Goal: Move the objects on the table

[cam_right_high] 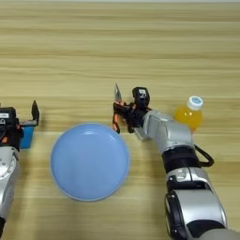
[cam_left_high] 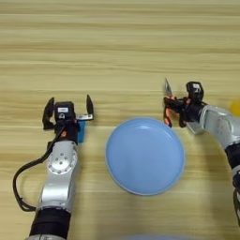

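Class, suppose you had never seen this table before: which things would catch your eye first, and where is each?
The round blue plate sits mid-table near the front edge. The left gripper stands open just left of it, over the bright-blue bar. Behind the right forearm, a small bottle of orange liquid stands upright, while the right gripper sits at the plate's far right rim.

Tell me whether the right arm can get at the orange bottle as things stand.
Probably yes. The bottle stands upright on the table just beside the right forearm, with nothing between them. But the right gripper points away from it, toward the blue plate, so the arm would have to pull back and turn.
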Controlling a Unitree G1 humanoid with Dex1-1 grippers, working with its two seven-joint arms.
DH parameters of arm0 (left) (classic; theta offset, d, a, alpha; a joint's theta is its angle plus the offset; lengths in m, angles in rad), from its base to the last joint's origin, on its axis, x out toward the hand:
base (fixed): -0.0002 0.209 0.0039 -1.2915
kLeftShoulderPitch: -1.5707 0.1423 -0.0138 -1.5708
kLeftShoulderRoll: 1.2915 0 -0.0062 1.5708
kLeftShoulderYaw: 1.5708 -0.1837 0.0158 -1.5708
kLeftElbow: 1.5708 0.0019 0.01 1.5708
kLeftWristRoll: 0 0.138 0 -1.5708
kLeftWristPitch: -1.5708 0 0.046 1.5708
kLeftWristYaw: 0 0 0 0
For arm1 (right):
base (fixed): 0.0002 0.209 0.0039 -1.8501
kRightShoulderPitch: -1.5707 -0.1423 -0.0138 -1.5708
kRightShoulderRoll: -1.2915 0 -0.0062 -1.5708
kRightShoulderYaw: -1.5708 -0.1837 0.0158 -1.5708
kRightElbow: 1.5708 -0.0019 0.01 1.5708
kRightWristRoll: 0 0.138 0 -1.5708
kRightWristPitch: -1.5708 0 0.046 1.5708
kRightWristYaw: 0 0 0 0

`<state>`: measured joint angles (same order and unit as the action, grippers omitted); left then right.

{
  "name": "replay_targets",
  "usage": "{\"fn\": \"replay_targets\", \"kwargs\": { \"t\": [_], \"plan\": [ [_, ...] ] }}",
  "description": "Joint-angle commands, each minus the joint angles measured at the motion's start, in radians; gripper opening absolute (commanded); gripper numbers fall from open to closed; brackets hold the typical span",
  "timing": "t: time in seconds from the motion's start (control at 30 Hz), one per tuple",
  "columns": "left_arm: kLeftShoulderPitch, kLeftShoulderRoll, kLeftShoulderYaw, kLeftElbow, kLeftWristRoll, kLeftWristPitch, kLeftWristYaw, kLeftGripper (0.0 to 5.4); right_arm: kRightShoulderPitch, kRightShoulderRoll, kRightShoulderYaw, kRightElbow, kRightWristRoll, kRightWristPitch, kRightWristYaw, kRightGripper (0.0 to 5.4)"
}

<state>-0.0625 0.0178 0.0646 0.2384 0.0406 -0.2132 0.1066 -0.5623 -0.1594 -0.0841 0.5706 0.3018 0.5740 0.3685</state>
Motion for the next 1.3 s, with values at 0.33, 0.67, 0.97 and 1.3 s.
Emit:
{"fn": "replay_targets", "kwargs": {
  "t": [0.33, 0.67, 0.97, 1.3],
  "plan": [
    [-0.001, 0.007, 0.001, -0.005, 0.009, 0.001, 0.002, 5.40, -0.022, 0.022, 0.009, 0.072, -0.037, -0.066, 0.016, 2.19],
    [-0.002, 0.007, 0.001, -0.005, 0.008, 0.001, 0.003, 5.40, -0.016, 0.031, 0.007, 0.097, -0.054, -0.102, 0.017, 2.19],
    [-0.006, 0.007, 0.002, 0.001, 0.008, 0.000, 0.004, 5.40, -0.020, 0.032, 0.005, 0.124, -0.063, -0.138, 0.009, 2.19],
    [-0.010, 0.007, 0.002, 0.008, 0.008, -0.002, 0.003, 5.40, -0.024, 0.034, 0.002, 0.140, -0.080, -0.162, 0.008, 3.20]
  ]
}}
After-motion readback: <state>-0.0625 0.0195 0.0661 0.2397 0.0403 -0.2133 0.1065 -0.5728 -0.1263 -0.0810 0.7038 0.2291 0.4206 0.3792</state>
